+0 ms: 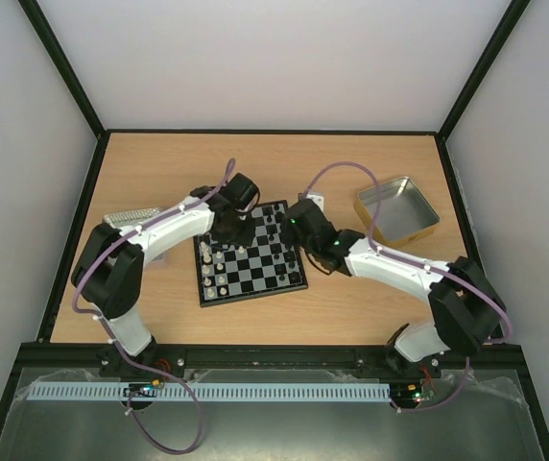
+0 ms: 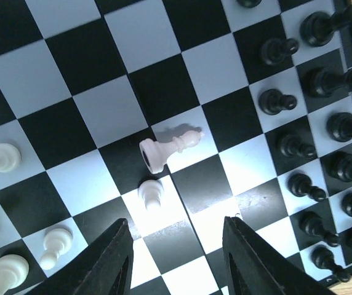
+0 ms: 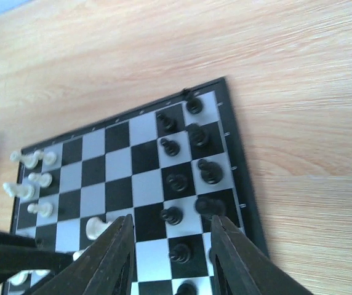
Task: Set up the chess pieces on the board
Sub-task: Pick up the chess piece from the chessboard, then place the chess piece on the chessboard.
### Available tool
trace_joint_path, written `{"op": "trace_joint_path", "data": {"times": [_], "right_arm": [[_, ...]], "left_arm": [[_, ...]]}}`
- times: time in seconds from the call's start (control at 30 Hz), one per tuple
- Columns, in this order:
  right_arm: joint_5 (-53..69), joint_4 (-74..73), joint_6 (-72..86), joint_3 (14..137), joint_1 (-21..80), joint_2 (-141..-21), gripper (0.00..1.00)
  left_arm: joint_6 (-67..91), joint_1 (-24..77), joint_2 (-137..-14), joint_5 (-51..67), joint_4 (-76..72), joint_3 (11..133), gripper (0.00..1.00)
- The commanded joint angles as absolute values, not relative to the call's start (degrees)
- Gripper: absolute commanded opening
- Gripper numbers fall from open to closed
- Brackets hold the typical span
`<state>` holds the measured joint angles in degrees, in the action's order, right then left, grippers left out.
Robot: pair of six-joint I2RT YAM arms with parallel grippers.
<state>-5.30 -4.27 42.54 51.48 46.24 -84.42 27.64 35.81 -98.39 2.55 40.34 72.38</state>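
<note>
Plain white walls (image 1: 274, 58) with black corner posts (image 1: 65, 65) enclose a light wooden table (image 1: 255, 158), evenly lit.

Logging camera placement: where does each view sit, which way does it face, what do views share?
Top external: above and behind the bases, looking down on the table and board; left arm and right arm show.
Left wrist: over the board, facing down at a toppled white piece; its fingers show.
Right wrist: facing down over the black pieces; its fingers show.
Shared: the board.
</note>
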Motion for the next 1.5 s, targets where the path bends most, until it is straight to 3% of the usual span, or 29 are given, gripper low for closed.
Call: {"op": "trace_joint_path", "data": {"times": [0.0,0.17,0.4,0.77,1.47], "right_arm": [[-11.8,-0.9,46.8,48.1,45.2,-80.5,0.34],[-11.5,-1.3,46.9,47.9,44.8,-80.4,0.34],[-11.1,-0.9,46.9,47.9,44.6,-80.8,0.34],[-10.5,-0.8,46.8,48.1,44.5,-81.1,0.34],[-9.3,-0.3,46.9,48.3,44.4,-82.8,0.34]], "left_arm": [[28.4,36.2,-100.8,2.2,41.4,71.3,0.43],[28.2,36.5,-103.2,3.7,40.5,71.3,0.41],[28.1,36.5,-105.5,2.8,40.6,71.4,0.31],[27.9,36.5,-104.6,0.6,42.3,72.0,0.04],[27.6,30.4,-101.5,-3.0,43.6,69.3,0.04]]}}
